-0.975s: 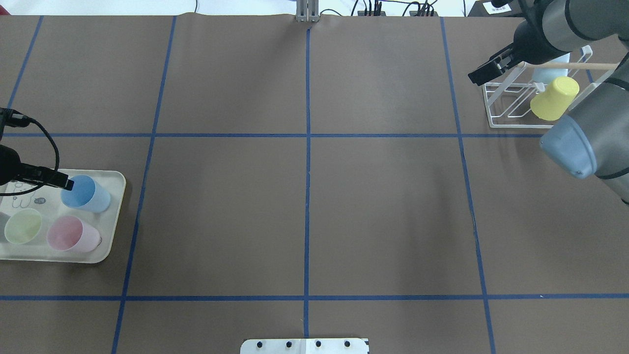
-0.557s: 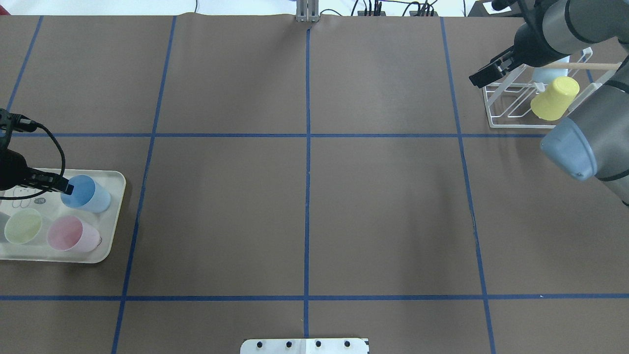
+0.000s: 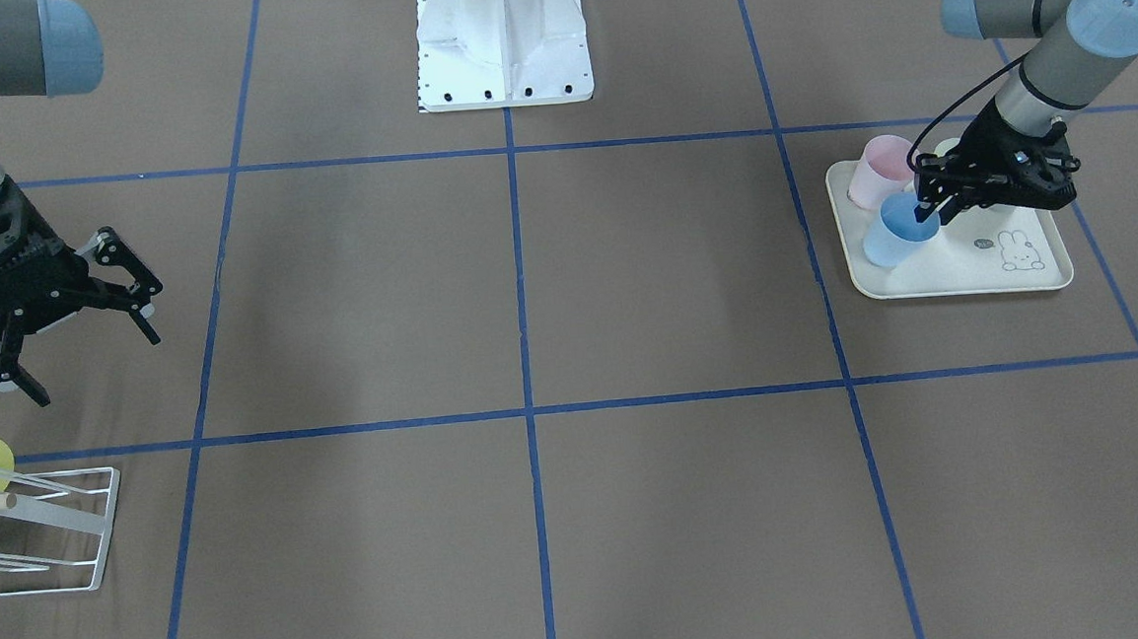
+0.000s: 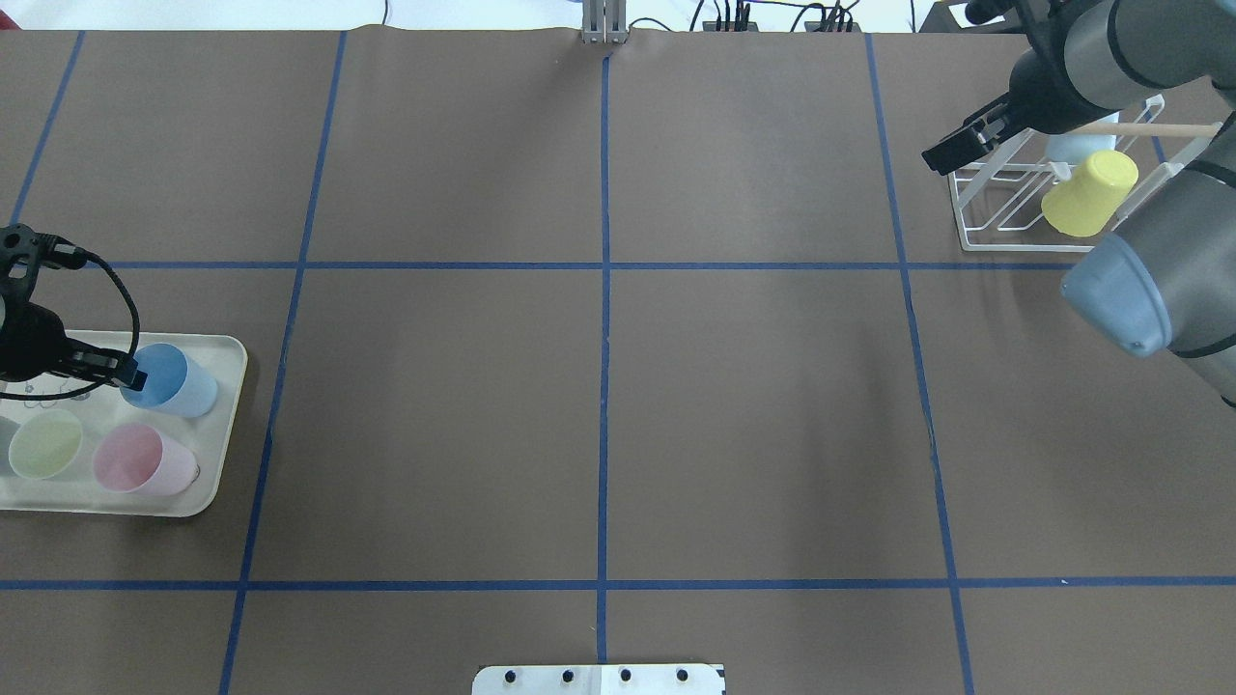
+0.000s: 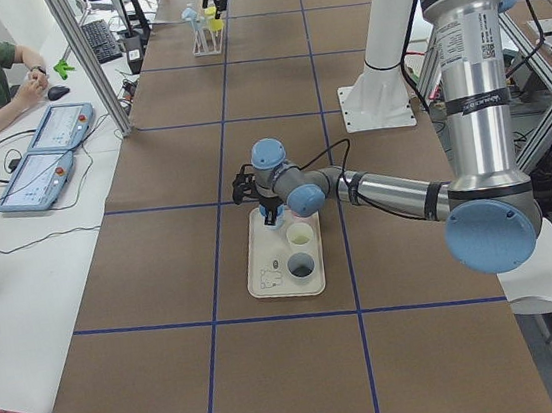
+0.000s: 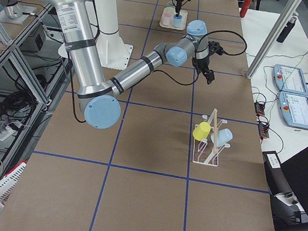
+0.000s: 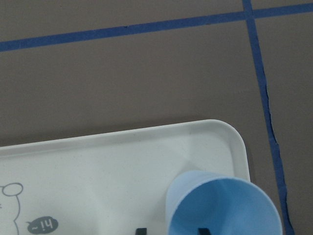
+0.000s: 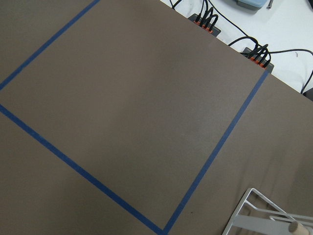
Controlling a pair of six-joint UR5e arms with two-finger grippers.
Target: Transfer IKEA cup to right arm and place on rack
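At the left, the left gripper (image 4: 132, 377) hangs at the blue cup (image 4: 183, 384), which stands on the tray (image 4: 220, 473). Its jaws are narrow but not closed: one finger is inside the rim, one outside. If they pinch only this thin wall, I think the cup may tilt or slip out in the lift — or bump the pink cup (image 4: 145, 461) just beside it. Far to the right, the right gripper (image 4: 951, 147) hovers wide and empty near the rack (image 4: 975, 230).
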